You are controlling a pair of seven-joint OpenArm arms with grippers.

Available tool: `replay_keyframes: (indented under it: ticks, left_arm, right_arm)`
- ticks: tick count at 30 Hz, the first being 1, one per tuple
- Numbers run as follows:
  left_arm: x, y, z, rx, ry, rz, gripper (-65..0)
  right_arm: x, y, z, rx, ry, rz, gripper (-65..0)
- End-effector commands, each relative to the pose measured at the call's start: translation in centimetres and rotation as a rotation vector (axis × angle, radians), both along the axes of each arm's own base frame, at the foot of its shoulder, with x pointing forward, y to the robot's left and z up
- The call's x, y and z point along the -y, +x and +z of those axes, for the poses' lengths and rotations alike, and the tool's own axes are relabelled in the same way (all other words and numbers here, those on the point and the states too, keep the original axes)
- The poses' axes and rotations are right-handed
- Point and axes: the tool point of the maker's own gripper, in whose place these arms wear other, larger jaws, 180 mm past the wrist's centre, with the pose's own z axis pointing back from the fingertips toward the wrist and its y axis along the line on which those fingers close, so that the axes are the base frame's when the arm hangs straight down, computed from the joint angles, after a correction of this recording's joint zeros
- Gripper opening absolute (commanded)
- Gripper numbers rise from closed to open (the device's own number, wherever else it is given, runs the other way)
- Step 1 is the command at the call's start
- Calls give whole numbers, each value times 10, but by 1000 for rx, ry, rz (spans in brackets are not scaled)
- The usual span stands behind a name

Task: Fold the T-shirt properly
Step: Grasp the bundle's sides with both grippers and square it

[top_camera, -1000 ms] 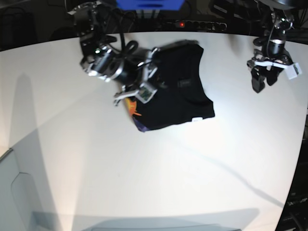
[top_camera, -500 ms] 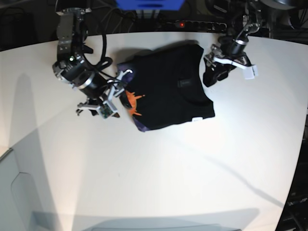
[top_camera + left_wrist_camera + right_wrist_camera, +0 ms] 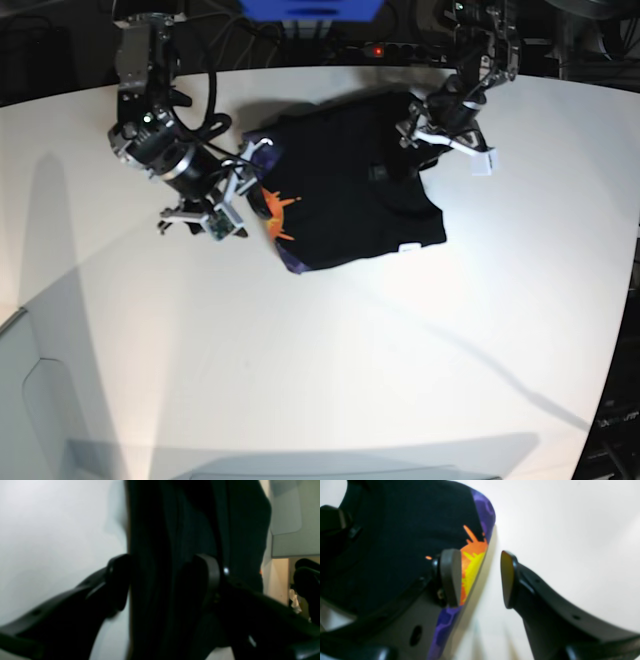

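- The T-shirt (image 3: 355,195) lies folded into a rough black block on the white bench (image 3: 330,370), toward the far side, between the two arms.
- One edge of the fold shows a purple, orange and yellow print (image 3: 472,557), facing the right arm's side; a small white tag (image 3: 408,249) sits at the near edge.
- The right gripper (image 3: 480,578) hangs just beside that printed edge. Its jaws stand apart with the printed edge and bare bench in view between them; one finger (image 3: 450,577) sits over the print, the other over the white surface.
- In the base view the right gripper (image 3: 232,195) is at the shirt's edge with its arm reaching in from the far corner.
- The left gripper (image 3: 162,585) is down at the opposite, far edge of the shirt. Its jaws are wide apart and straddle a ridge of black cloth: one finger (image 3: 117,580) over the bench side, the other over the shirt.
- Whether those fingers actually press the cloth I cannot tell; the wrist view is dark and blurred.
- From the base view the left gripper (image 3: 425,130) sits right on the shirt's corner.
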Motion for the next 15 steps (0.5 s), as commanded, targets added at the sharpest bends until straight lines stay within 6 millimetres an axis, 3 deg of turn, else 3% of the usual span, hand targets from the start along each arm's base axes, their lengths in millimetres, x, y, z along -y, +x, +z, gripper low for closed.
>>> replay_keyframes:
  ticks: [1, 7, 12, 15]
  left_arm:
    - [-2, -2, -3, -14, 9, -2, -311]
    - [-6, 5, -19, -45, 5, 9, -634]
    - [-4, 16, -38, -129, 62, -162, -650]
    - [0, 38, -34, -111, 134, -293, -650]
  right_arm:
    - [-5, 2, 12, 39, 29, 15, -390]
    - [-4, 2, 12, 39, 28, 15, -390]
    - [21, 11, 13, 52, -1, -45, -390]
    - [36, 21, 19, 77, -13, -85, -390]
